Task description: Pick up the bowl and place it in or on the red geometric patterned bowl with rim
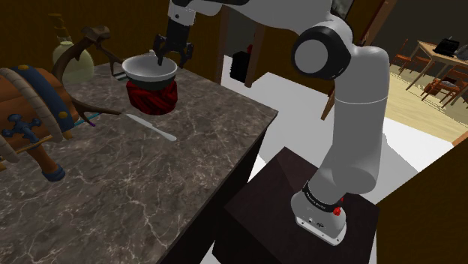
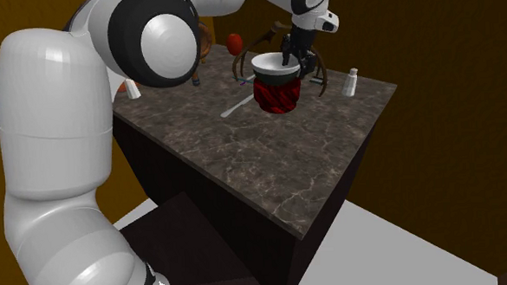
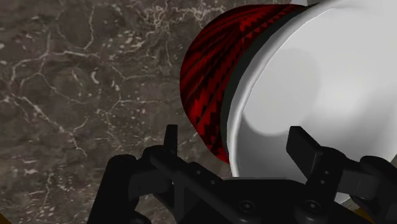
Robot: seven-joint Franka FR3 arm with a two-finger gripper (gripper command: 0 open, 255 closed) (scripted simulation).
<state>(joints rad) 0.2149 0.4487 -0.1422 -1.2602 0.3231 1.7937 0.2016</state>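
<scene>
A plain white bowl (image 1: 150,69) (image 2: 275,67) (image 3: 318,89) rests nested in the red bowl with a dark zigzag pattern (image 1: 154,96) (image 2: 278,95) (image 3: 210,76), at the far end of the dark marbled counter (image 1: 150,180). My black gripper (image 1: 171,54) (image 2: 294,58) (image 3: 236,149) hangs just over the white bowl's rim on the side nearest the arm. It is open: one finger stands outside the rim and the other inside, and neither touches the bowl.
A pale utensil (image 1: 150,126) lies on the counter just in front of the bowls. A large wooden piece with blue bands (image 1: 30,112) and a yellowish bottle (image 1: 64,49) stand at the shoulder view's left. A small shaker (image 2: 351,82) sits near the far corner. The dark stand (image 1: 300,217) is beside the counter.
</scene>
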